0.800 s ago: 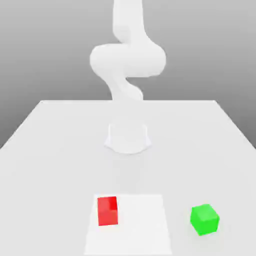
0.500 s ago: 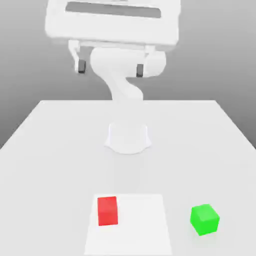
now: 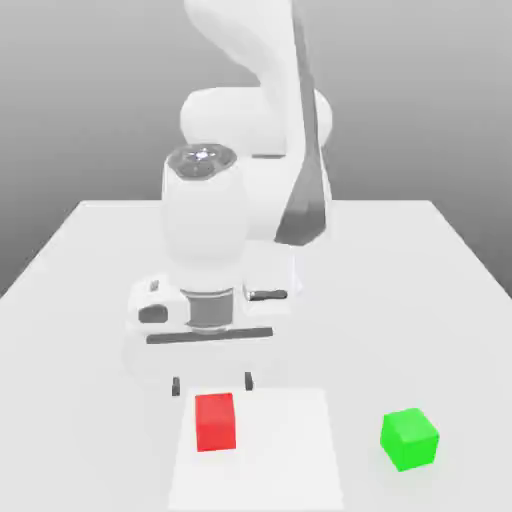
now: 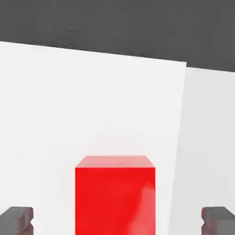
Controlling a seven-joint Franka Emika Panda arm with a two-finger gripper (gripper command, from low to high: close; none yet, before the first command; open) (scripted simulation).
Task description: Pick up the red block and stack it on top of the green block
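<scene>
**Q:** Jaws first, please: how do they stand?

**A:** Spread wide apart, holding nothing. The gripper (image 3: 211, 384) hangs just above the red block (image 3: 215, 421), its two dark fingertips (image 3: 177, 386) standing to either side of the cube's top and clear of it. In the hand view the same fingertips (image 4: 16, 219) sit at the two lower corners, with the red block (image 4: 114, 195) between them and space left on both sides.

**Q:** Going from the exterior view's left to its right, what lies on the table?

**A:** The white table (image 3: 80, 300) carries a brighter white square patch (image 3: 290, 440) near the front edge. The red block rests on that patch, toward its left side. Well apart from it, off the patch on the exterior view's right, sits the green block (image 3: 409, 439), turned slightly so one corner faces forward.

**Q:** And the arm?

**A:** The white arm (image 3: 250, 150) rises from the middle of the table and bends forward and down, its wrist pointing straight at the tabletop above the red cube.
</scene>
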